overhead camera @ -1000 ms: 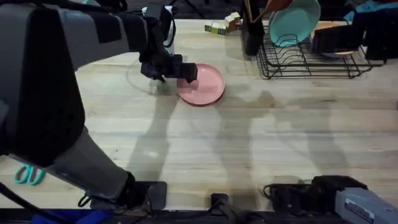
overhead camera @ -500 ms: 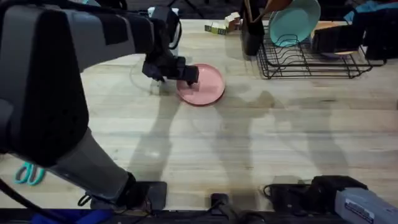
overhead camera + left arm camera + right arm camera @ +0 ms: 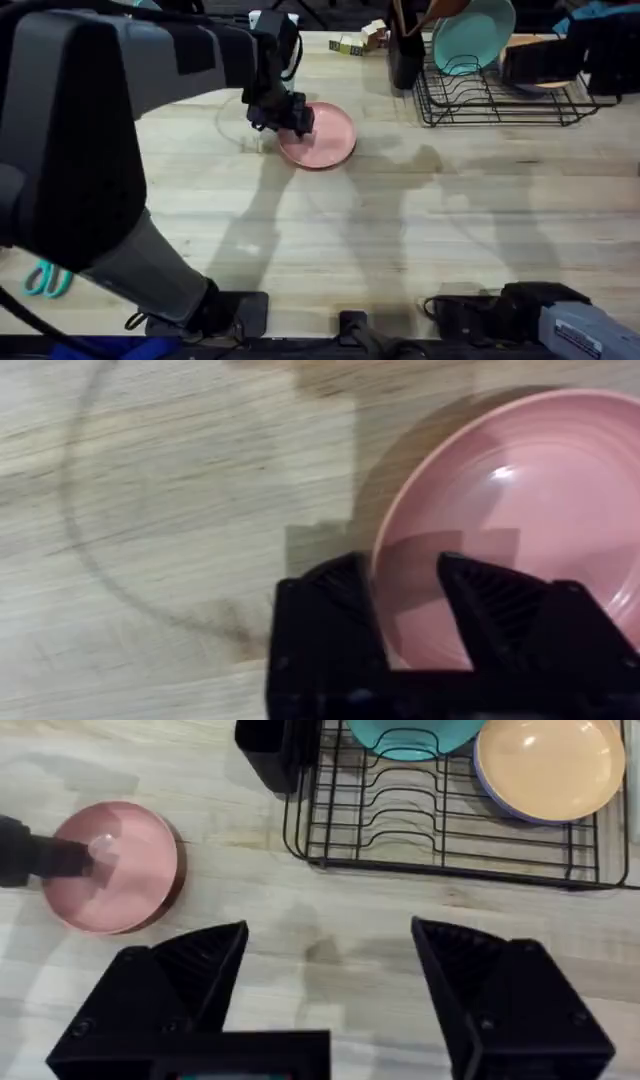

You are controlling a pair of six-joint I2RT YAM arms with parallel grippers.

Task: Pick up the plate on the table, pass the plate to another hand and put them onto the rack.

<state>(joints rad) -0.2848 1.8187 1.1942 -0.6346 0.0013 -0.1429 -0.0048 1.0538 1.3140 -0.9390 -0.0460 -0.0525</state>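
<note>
A: Pink, round and glossy, the plate [image 3: 322, 136] lies on the pale wood-plank table [image 3: 400, 230], well apart from the black wire rack [image 3: 500, 95].

B: And the left gripper [image 3: 405, 575]?

A: Its black fingers [image 3: 335, 605] straddle the plate's near rim, one outside, one over the inside. Whether they actually pinch it, I cannot tell.

B: The right gripper [image 3: 330, 945]?

A: Its jaws are spread wide with nothing between them, high above the rack [image 3: 450, 810], which holds a teal plate [image 3: 410, 735] and a pale orange plate [image 3: 550, 765].
</note>
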